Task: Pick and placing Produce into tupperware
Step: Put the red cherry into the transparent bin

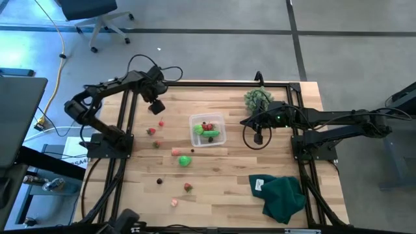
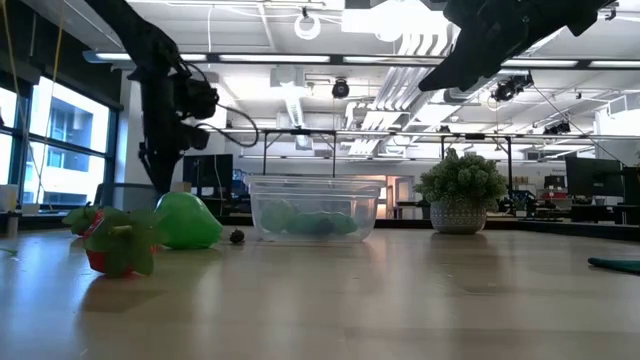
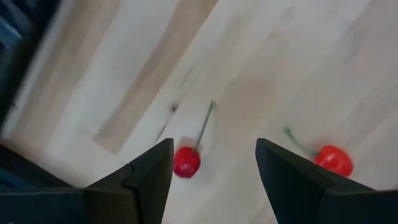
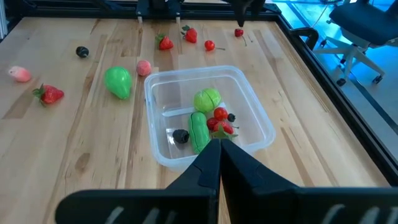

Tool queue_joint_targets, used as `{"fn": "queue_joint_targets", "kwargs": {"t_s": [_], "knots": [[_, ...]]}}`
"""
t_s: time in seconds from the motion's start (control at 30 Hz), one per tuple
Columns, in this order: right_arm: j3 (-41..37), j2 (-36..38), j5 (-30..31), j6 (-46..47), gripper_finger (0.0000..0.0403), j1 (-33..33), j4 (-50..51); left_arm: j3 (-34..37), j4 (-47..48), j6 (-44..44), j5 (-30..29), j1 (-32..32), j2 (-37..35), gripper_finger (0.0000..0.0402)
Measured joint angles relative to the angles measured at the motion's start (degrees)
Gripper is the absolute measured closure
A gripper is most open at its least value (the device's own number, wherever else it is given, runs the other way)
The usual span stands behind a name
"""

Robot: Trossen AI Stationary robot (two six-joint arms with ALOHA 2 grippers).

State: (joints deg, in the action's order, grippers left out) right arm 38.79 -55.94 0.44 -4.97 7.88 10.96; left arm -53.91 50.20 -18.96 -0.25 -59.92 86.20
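Worktop: pale wood, plank grain, darker streaks. Tupperware: clear, colourless; inside it a light green ball, a darker green elongated piece, red bits and a black berry. Loose on the wood: bright green pepper-like piece, red strawberry with green leaves, pink pieces, black berry, two red cherries with thin green stems. Cloth: dark green. Bushy ball: grey-green. Both arms, left hand and right hand: black.
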Motion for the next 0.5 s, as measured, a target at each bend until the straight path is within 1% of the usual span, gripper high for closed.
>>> {"fn": "queue_joint_targets", "kwargs": {"t_s": [0.17,0.5], "knots": [[0.0,0.0,0.0,0.0,0.0401,0.0,0.0,0.0,1.9,0.1,0.0,0.1,2.9,0.0186],[0.0,0.0,0.0,0.0,0.0401,0.0,0.0,0.0,1.9,2.2,-1.4,0.8,3.0,0.0186]]}}
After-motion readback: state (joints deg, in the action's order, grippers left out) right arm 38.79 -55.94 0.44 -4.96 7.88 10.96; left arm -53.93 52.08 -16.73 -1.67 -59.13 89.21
